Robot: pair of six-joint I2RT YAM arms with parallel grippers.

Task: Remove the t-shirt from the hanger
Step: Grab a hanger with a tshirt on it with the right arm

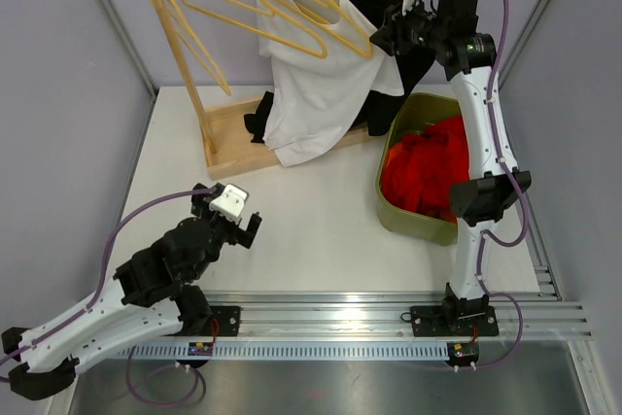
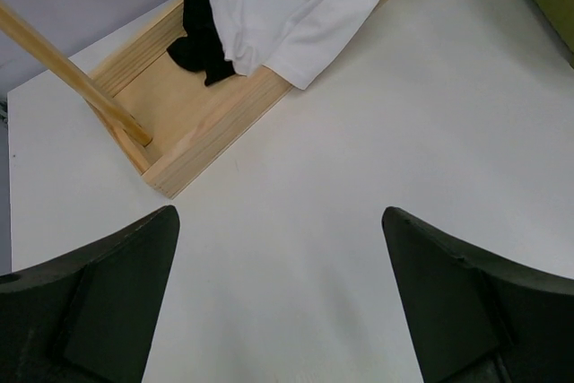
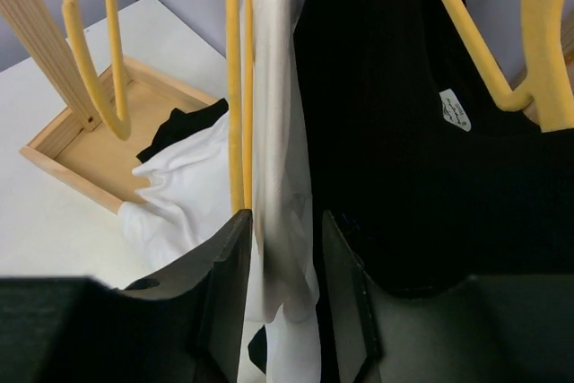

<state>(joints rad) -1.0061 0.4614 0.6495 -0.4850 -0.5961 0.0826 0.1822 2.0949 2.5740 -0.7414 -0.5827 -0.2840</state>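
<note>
The right claw [image 3: 282, 221] stands narrow around the shirt [image 3: 278, 132] on a yellow hanger [image 3: 235, 87]; whether it pinches cannot be told. The left claw [image 2: 278, 221] gapes wide over the table [image 2: 359, 132].

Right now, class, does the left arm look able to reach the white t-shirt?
Probably, at its low end only. The left gripper stands open, and only table lies between it and the white t-shirt, whose hem drapes over the wooden base. Its top on the hanger looks too high.
</note>
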